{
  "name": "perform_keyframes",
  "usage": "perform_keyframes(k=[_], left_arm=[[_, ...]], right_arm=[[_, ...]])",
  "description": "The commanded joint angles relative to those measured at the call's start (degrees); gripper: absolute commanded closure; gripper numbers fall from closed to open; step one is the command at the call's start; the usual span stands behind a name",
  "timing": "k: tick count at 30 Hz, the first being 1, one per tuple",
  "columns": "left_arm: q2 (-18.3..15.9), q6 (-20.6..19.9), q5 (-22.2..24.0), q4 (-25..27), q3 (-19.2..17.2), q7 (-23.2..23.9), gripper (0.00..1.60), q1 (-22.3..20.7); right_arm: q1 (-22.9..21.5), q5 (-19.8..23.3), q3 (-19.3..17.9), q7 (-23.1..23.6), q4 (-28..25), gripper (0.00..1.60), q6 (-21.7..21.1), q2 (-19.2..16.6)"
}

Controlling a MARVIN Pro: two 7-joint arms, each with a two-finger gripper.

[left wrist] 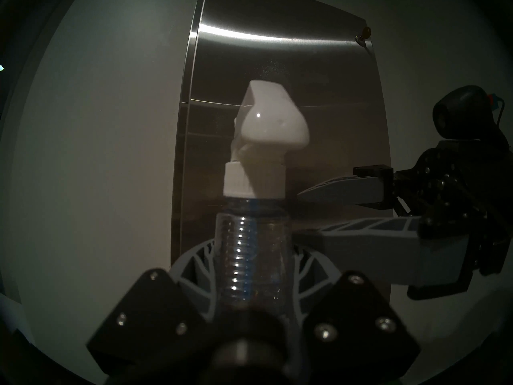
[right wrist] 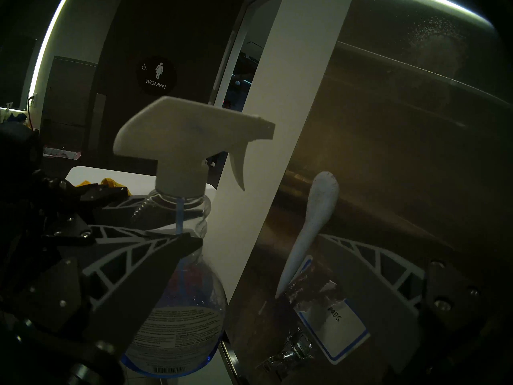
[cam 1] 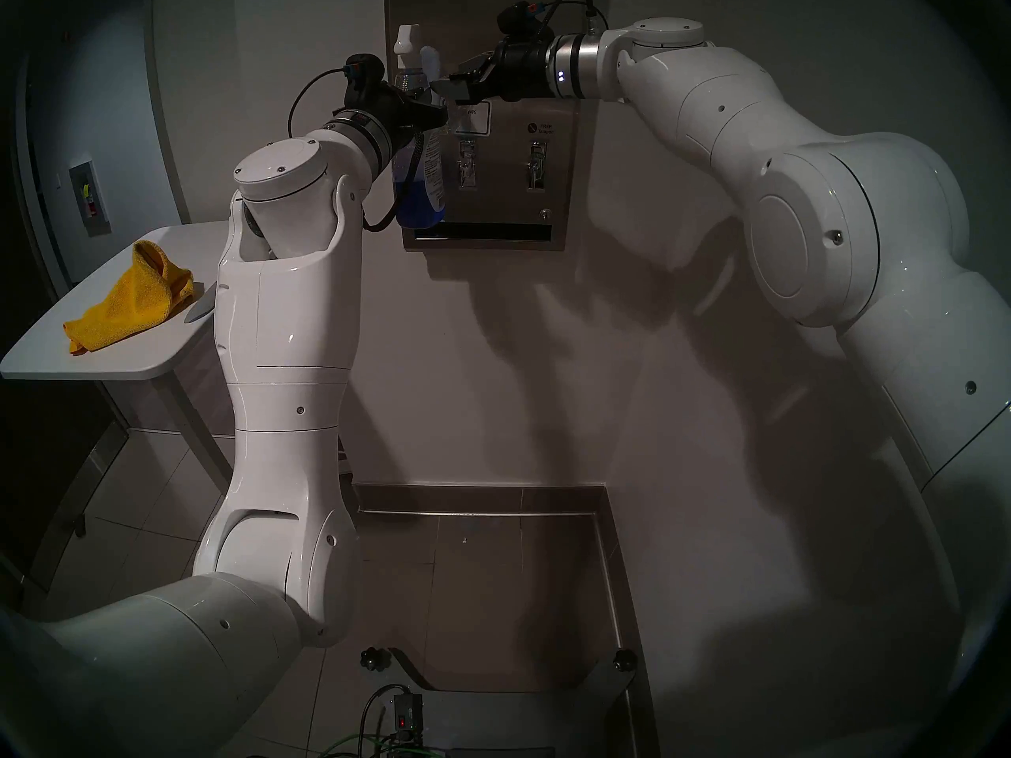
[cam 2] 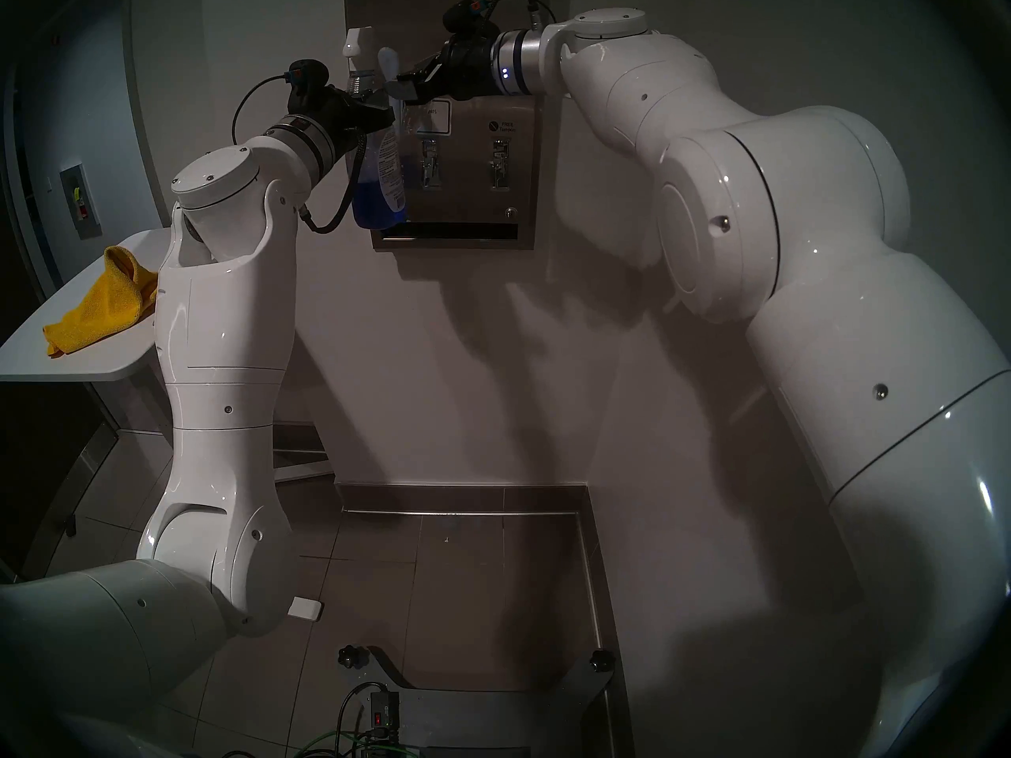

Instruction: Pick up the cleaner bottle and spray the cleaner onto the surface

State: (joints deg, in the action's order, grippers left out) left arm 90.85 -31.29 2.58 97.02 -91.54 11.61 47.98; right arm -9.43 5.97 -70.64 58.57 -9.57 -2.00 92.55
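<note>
My left gripper (cam 1: 432, 118) is shut on the ribbed neck of the cleaner bottle (cam 1: 418, 193) and holds it upright in front of the steel surface (cam 1: 509, 193). Blue cleaner (cam 2: 377, 193) fills the bottle's lower part. Seen from the left wrist, the white spray head (left wrist: 269, 120) points at the surface (left wrist: 277, 56). My right gripper (cam 1: 451, 84) is open, just right of the bottle's neck. In the right wrist view one finger passes in front of the bottle (right wrist: 180, 306) and the other is off to its right. A white foam streak (right wrist: 319, 201) runs down the surface (right wrist: 388, 153).
A white table (cam 1: 109, 357) at the left carries a yellow cloth (cam 1: 131, 303). On the panel are two knobs (cam 1: 466, 163), a white sticker (right wrist: 333, 329) and a dark slot (cam 1: 481, 232). Off-white wall surrounds the panel. Tiled floor and my base lie below.
</note>
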Motion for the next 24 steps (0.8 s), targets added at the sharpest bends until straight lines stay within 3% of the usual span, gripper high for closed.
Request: perform_keyframes(k=[1,13,24], left_arm=[[0.2,2.6,0.1,2.7,0.4,0.1,1.60,-4.0],[0.2,2.8,-0.1,2.7,0.4,-0.1,1.60,-4.0],[0.1,1.8,0.0,2.7,0.5,-0.1,1.60,-3.5]], right_arm=[[-0.6,0.4,-0.3,1.4,-2.2,0.00,2.0,0.2],[0.1,0.6,-0.7,2.4,-2.9,0.00,3.8,-0.2],[2.0,0.8,-1.7,-3.5,-1.6,0.00,4.2,-1.7]])
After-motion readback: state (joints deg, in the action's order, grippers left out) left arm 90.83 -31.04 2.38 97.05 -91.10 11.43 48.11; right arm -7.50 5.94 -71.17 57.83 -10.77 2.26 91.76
